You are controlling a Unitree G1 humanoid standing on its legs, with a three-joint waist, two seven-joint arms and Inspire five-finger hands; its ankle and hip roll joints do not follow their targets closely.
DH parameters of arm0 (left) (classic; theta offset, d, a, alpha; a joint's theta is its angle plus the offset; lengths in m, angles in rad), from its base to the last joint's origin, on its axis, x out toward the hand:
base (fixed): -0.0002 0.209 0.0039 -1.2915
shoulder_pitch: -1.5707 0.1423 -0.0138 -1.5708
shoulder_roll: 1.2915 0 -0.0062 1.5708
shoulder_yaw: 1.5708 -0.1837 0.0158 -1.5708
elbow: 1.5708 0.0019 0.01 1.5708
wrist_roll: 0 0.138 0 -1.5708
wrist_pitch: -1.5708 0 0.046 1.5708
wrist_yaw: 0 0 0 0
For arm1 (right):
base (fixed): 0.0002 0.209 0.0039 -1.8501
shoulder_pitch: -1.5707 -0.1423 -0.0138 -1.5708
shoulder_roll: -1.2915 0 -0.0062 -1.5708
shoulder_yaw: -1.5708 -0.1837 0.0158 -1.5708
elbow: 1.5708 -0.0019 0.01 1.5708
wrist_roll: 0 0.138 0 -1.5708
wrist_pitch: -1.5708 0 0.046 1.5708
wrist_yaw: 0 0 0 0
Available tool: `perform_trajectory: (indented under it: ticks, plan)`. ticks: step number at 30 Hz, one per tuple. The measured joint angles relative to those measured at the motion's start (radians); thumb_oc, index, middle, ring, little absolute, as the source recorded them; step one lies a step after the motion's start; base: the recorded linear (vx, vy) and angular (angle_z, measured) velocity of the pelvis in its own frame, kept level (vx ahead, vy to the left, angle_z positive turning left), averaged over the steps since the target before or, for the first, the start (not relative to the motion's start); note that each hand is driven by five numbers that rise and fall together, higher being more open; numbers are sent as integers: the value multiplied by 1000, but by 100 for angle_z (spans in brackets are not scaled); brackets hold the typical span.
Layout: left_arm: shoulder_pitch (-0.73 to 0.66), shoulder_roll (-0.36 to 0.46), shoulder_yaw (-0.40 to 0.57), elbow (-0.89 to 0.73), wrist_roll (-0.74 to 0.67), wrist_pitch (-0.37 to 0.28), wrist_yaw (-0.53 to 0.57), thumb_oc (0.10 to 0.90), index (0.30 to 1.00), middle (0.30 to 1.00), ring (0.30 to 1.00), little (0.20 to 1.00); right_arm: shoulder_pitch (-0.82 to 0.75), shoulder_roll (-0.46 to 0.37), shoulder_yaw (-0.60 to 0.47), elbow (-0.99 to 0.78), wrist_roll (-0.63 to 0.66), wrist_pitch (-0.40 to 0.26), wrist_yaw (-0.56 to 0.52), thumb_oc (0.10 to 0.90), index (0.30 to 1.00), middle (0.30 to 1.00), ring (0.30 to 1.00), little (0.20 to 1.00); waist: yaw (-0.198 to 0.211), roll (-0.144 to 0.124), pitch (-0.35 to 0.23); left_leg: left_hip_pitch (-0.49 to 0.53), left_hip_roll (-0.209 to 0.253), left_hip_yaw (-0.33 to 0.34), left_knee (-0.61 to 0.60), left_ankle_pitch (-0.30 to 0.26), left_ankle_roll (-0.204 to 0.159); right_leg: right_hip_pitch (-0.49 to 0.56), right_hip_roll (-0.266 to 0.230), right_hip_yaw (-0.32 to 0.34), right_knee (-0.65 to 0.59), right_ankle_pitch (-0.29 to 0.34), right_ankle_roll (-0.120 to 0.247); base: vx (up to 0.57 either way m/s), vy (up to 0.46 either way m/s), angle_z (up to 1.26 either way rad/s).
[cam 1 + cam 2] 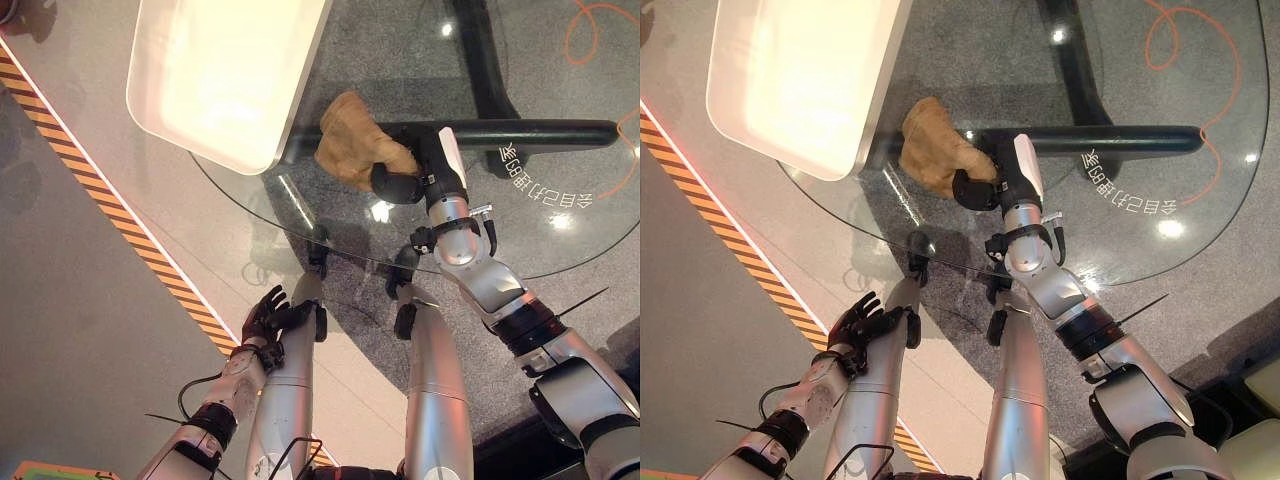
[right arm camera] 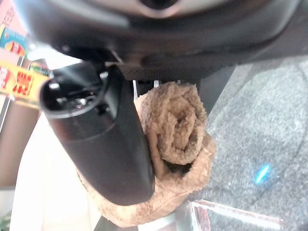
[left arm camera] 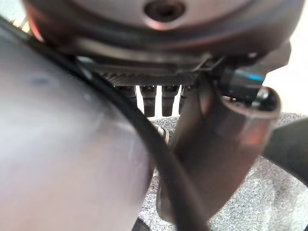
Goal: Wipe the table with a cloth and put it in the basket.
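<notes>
A crumpled tan cloth (image 1: 355, 140) is held bunched above the round glass table (image 1: 560, 150), near its front edge. My right hand (image 1: 415, 180) rests on the cloth's near side, thumb and fingers curled round the cloth (image 2: 175, 139) and gripping it. The same hand (image 1: 990, 187) and cloth (image 1: 935, 150) sit just right of the white basket's corner. My left hand (image 1: 268, 315) hangs low beside the leg, below the table, fingers relaxed and holding nothing.
A white basket (image 1: 170, 95) stands on the table at the back left, its near corner close to the cloth. A black table frame bar (image 1: 540, 132) runs under the glass. A yellow-and-black striped floor line (image 1: 110, 210) crosses at left. An orange line is printed on the glass at far right.
</notes>
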Motion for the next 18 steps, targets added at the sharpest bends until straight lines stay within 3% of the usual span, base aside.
perform_trajectory:
  ticks: [6,18]
  plan:
    - [7,7,5,-6,-1,-11,-2,800,900,900,900,900,31,0,-25,5,7,-28,-88,100,300,300,300,200,-5,-12,-1,-5,0,15,2,-12,8,-5,0,8,-14,4,10,-22,-6,-5]
    - [34,38,21,-30,-8,-28,-3,800,900,900,900,900,91,-25,-210,87,114,-99,-303,100,300,300,300,200,-39,-46,-3,-12,0,42,17,-25,33,-2,-1,35,-39,25,27,2,-7,-4]
